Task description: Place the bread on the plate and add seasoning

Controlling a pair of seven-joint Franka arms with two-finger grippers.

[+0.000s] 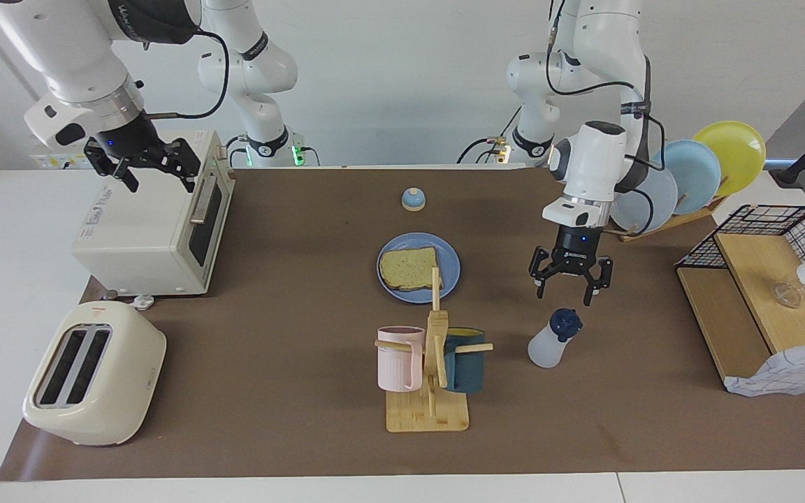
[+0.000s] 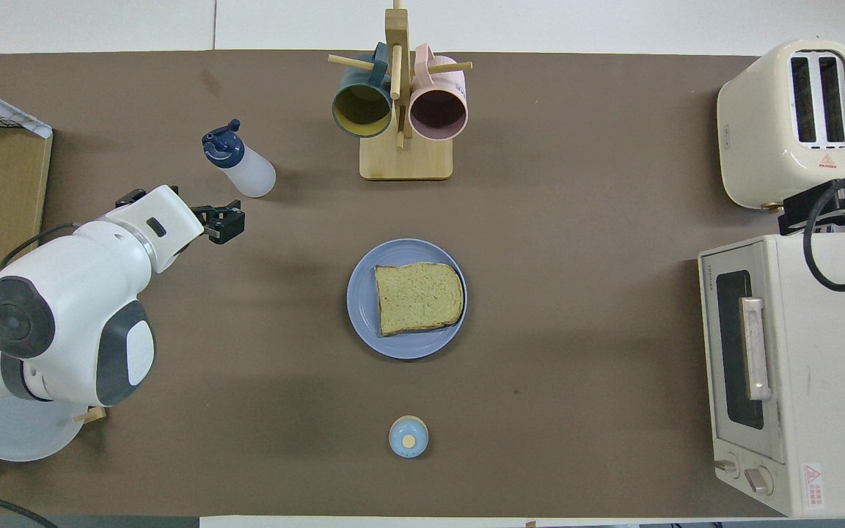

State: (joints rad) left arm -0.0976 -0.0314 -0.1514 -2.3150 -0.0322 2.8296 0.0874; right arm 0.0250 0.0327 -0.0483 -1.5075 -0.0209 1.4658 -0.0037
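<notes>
The bread (image 1: 409,267) (image 2: 418,297) lies flat on the round blue plate (image 1: 450,269) (image 2: 364,301) in the middle of the mat. The seasoning bottle (image 1: 549,342) (image 2: 243,165), translucent white with a dark blue cap, stands alone on the mat, farther from the robots than the plate and toward the left arm's end. My left gripper (image 1: 564,293) hangs open above the mat just short of the bottle, touching nothing; one of its fingers (image 2: 226,221) shows past the white wrist. My right gripper (image 1: 158,178) waits open over the toaster oven, holding nothing.
A wooden mug tree (image 1: 430,377) with a pink and a teal mug stands beside the bottle. A small bell (image 1: 413,200) sits nearer the robots than the plate. The toaster oven (image 1: 144,223) and toaster (image 1: 95,374) fill the right arm's end; a plate rack (image 1: 696,175) and wire basket (image 1: 759,293) the left arm's.
</notes>
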